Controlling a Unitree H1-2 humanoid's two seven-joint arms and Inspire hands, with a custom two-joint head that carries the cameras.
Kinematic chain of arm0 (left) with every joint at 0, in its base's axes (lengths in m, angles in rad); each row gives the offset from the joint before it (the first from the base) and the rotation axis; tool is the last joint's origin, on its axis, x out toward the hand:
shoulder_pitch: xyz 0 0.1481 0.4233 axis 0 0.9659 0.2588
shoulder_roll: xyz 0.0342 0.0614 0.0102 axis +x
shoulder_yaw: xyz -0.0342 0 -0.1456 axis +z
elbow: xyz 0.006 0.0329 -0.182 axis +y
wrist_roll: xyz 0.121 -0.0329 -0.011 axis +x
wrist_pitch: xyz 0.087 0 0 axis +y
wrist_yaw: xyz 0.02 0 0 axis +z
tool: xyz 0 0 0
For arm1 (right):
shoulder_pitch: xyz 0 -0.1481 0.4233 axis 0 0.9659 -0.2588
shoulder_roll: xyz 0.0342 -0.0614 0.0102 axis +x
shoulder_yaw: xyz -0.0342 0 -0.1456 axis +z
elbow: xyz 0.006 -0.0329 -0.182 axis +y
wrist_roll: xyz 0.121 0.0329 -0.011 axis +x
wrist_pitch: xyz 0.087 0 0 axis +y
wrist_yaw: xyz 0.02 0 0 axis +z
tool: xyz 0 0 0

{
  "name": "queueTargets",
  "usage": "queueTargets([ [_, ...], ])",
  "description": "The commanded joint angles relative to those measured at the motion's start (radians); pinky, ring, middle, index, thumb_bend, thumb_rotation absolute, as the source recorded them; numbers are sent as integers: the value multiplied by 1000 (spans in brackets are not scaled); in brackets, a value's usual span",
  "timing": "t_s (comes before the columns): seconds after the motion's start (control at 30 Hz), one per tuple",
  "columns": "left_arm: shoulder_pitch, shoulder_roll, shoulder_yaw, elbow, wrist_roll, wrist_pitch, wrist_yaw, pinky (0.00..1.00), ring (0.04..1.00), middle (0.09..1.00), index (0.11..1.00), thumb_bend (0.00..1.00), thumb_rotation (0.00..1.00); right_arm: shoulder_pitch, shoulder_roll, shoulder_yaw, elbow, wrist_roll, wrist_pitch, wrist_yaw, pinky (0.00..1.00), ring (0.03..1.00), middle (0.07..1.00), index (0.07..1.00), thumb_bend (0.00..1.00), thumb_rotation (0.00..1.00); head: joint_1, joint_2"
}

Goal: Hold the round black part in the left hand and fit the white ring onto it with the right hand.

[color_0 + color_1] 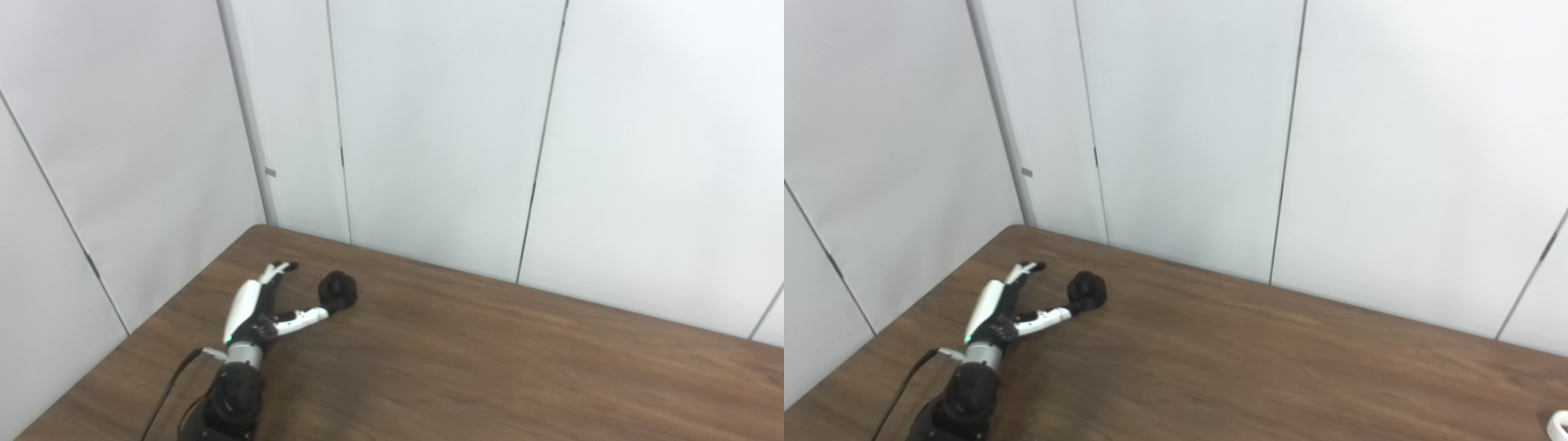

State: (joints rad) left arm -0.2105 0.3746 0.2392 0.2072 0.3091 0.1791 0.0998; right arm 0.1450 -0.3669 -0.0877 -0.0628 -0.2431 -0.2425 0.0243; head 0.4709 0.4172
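The round black part point(338, 289) sits on the brown table point(490, 367) near its far left corner. My left hand point(257, 306) lies low over the table just left of it, open, with the fingers stretched toward the far edge and the thumb's tip touching the part's near side. A small piece of the white ring point(1559, 422) shows at the bottom right corner of the right eye view, lying on the table. My right hand is not in either view.
White wall panels point(429, 122) close off the table's far and left edges. A black cable point(165, 392) runs along my left forearm.
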Motion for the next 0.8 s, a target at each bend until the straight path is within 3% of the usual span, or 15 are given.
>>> queueTargets([
  [0.0, -43, 33, -4, -6, -14, 9, -4, 1000, 1000, 1000, 953, 1000, 475, 14, -31, -24, 19, -2, 12, -2, 899, 1000, 1000, 961, 514, 563, 8, 2],
  [0.13, -53, 42, -28, 17, -4, 60, -12, 1000, 1000, 1000, 974, 1000, 461, 14, -38, -29, 24, -1, 11, 1, 954, 1000, 1000, 966, 528, 585, 23, 5],
  [0.33, -67, 49, -47, 49, -7, 78, -6, 1000, 1000, 1000, 980, 1000, 456, 20, -46, -37, 21, 7, 9, 7, 997, 1000, 1000, 966, 538, 590, 39, 5],
  [0.6, -86, 56, -79, 61, 14, 126, 4, 1000, 1000, 1000, 972, 1000, 451, 21, -51, -39, 29, 5, -13, 3, 1000, 1000, 1000, 963, 474, 526, 49, 6],
  [0.77, -81, 54, -83, 57, 3, 138, -1, 1000, 1000, 1000, 976, 1000, 426, 23, -52, -44, 30, 1, -12, 2, 958, 1000, 1000, 963, 499, 561, 53, 7],
])
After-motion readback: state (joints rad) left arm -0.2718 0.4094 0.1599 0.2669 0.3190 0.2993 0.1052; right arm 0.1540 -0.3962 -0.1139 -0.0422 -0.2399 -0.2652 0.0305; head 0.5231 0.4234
